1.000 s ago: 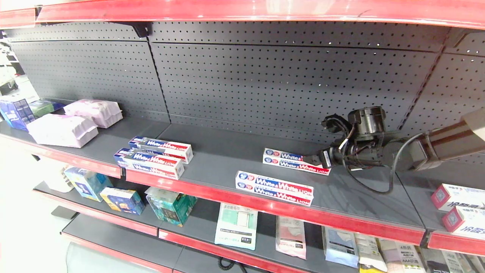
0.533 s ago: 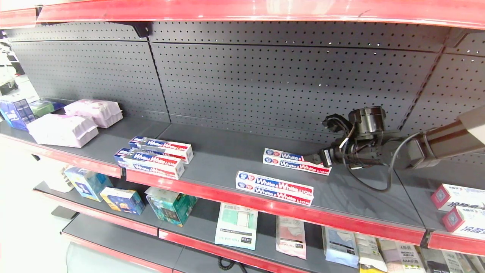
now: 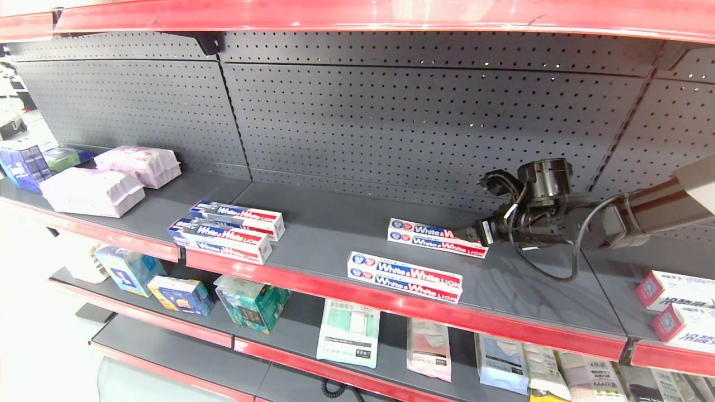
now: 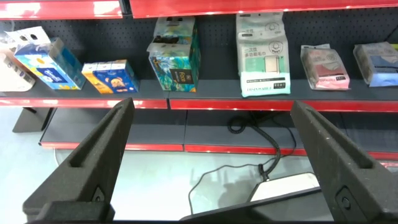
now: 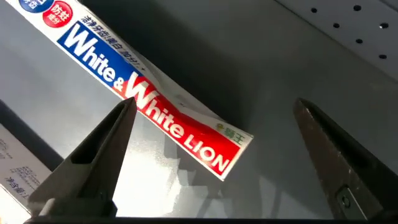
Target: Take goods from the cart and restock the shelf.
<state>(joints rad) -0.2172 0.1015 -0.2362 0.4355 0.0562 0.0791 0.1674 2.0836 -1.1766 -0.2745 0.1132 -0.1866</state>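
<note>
A white, blue and red toothpaste box [image 3: 435,237] lies flat towards the back of the grey shelf [image 3: 335,220]. My right gripper [image 3: 468,233] is at the box's right end, just above the shelf, and is open. In the right wrist view the box's red end [image 5: 205,146] lies between and just beyond the two dark fingers [image 5: 99,162], with nothing gripped. A second toothpaste box [image 3: 404,276] lies at the shelf's front edge. My left gripper [image 4: 212,106] is open and empty, held low in front of the lower shelves.
Two more toothpaste boxes [image 3: 228,230] lie on the shelf's left part, with pink packs [image 3: 92,191] beyond them. White and red boxes [image 3: 673,290] sit at the far right. The shelf below [image 4: 186,102] holds boxes and pouches. The pegboard back wall [image 3: 419,123] is close behind my right arm.
My right gripper and wrist have drawn slightly to the right, away from the back toothpaste box. The box itself stays where it lay on the shelf.
</note>
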